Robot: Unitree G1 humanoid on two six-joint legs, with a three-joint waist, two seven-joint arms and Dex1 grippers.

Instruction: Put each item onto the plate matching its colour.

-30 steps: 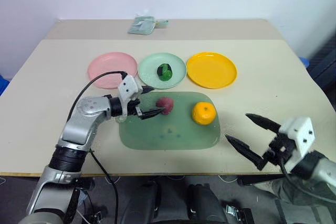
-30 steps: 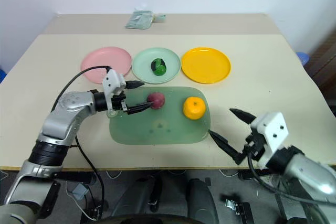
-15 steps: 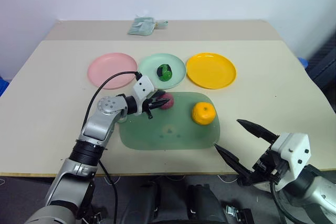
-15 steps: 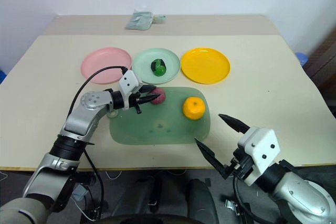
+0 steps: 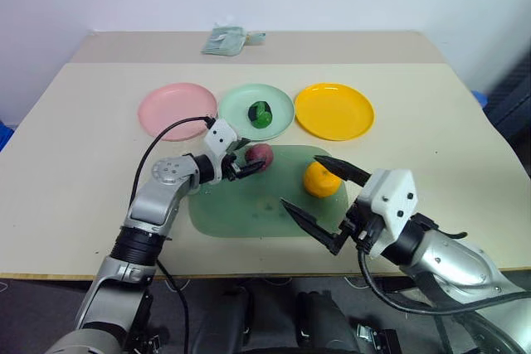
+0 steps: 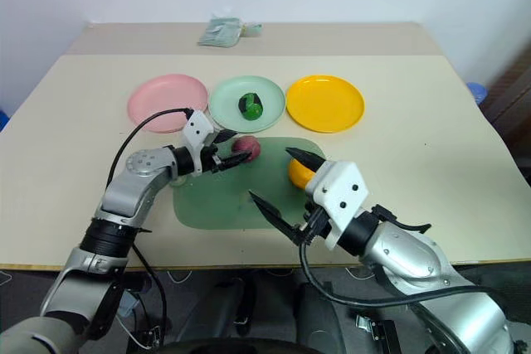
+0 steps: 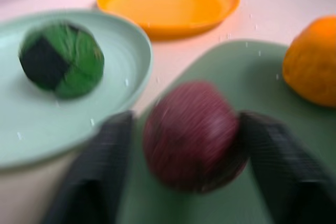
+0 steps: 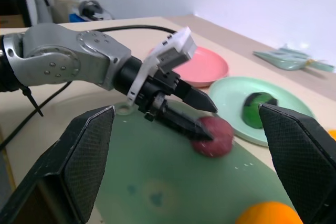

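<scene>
Three round shallow plates of smooth plastic sit in a row on the pale table (image 5: 465, 147): a pink plate (image 5: 176, 110), a mint green plate (image 5: 256, 110) and a yellow-orange plate (image 5: 334, 110). Three small round items are out: a green and black lump (image 5: 260, 113) with a patchy surface lies on the mint green plate, while a dark red plum (image 5: 260, 155) and a dimpled orange mandarin (image 5: 319, 181) rest on one translucent green rounded rectangular tray (image 5: 241, 213) just in front of the plates. Two claws are over the tray. The left claw (image 7: 184, 166) has its black fingers (image 7: 97, 174) spread wide on either side of the plum, close to its skin; contact cannot be told. The right claw (image 5: 319, 196) hangs above the tray's near edge beside the mandarin, its pointed, textured fingers far apart and empty. One crumpled pale green packet (image 5: 226, 40) lies at the table's far edge.
</scene>
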